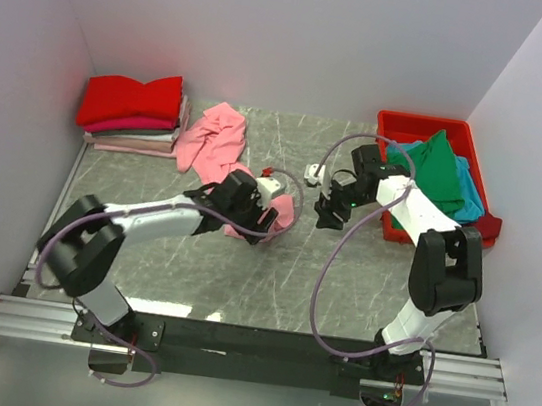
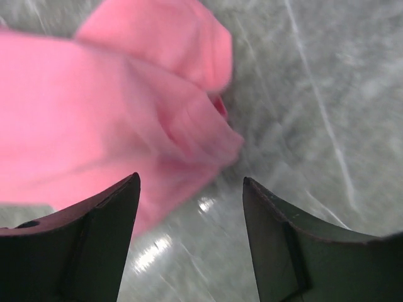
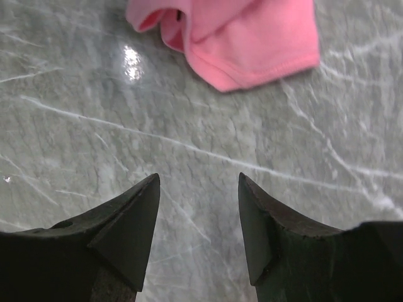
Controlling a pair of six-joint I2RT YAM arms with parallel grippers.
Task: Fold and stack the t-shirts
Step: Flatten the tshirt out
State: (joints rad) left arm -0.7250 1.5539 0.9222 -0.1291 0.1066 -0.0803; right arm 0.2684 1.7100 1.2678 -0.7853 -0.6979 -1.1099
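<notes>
I saw the left gripper point(image 2: 190, 181) released, crumpled light pink cloth t-shirt point(image 2: 94, 119) at its eleven o'clock; right gripper point(image 3: 198, 177) released above grey marbled bench point(image 3: 82, 107).

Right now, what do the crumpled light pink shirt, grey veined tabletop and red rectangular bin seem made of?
Crumpled light pink shirt: soft matte cloth; it creases, shows a hem.
Grey veined tabletop: glossy stone-look surface, perhaps laminate; it mirrors a light.
Red rectangular bin: probably rigid plastic; straight smooth rim.
</notes>
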